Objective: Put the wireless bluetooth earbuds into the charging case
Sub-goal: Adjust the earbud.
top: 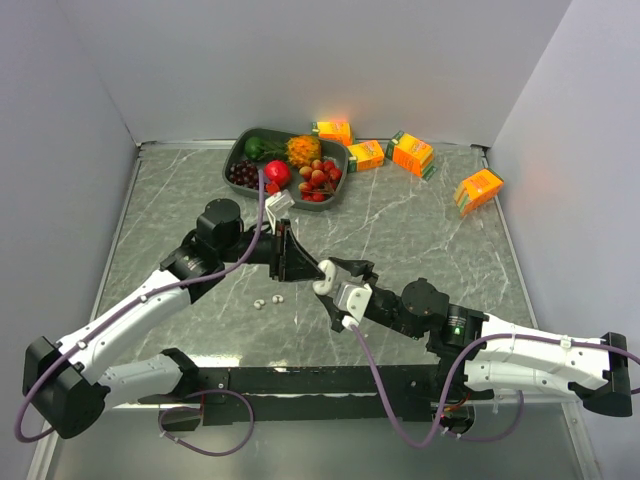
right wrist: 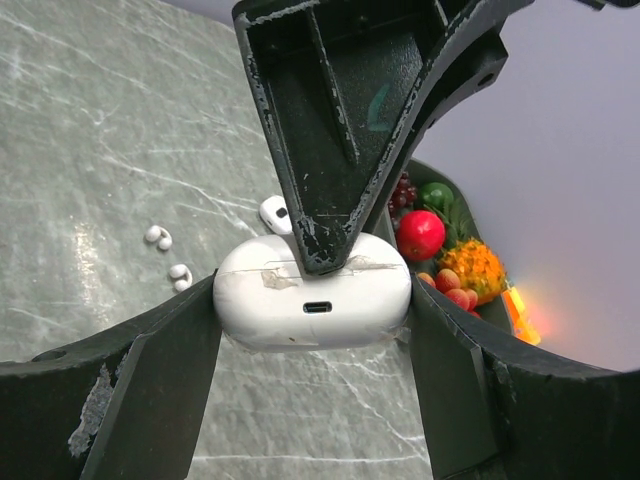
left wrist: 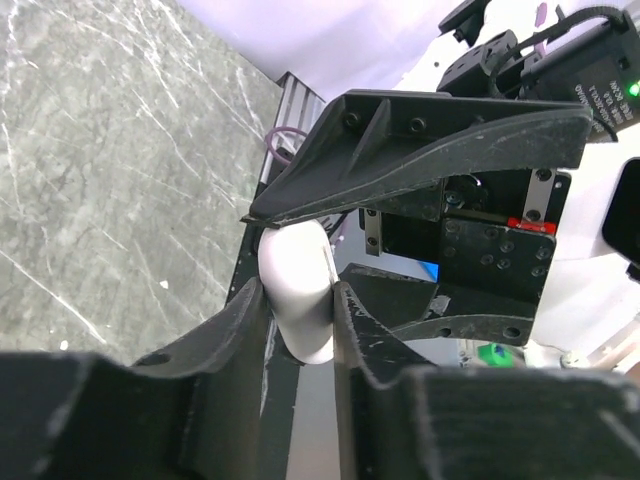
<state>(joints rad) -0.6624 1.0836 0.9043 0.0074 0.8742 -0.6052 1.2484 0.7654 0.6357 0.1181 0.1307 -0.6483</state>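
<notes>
A closed white charging case (right wrist: 312,300) hangs above the table, its port facing the right wrist camera. My right gripper (right wrist: 312,320) is shut on its two ends. My left gripper (left wrist: 298,300) comes in from the other side and pinches the case (left wrist: 297,285) across its thin faces; one left finger (right wrist: 340,130) lies over the case's seam. In the top view both grippers (top: 300,262) (top: 328,280) meet mid-table. Two small white earbuds (right wrist: 158,238) (right wrist: 180,277) lie on the marble left of the case, also seen from above (top: 269,300). Another white object (right wrist: 275,213) peeks out behind the case.
A dark tray (top: 233,160) of fruit sits at the back centre. Several orange juice boxes (top: 412,153) (top: 478,190) lie to its right. White walls enclose the marble table on three sides. The black arm base rail (top: 300,385) runs along the near edge.
</notes>
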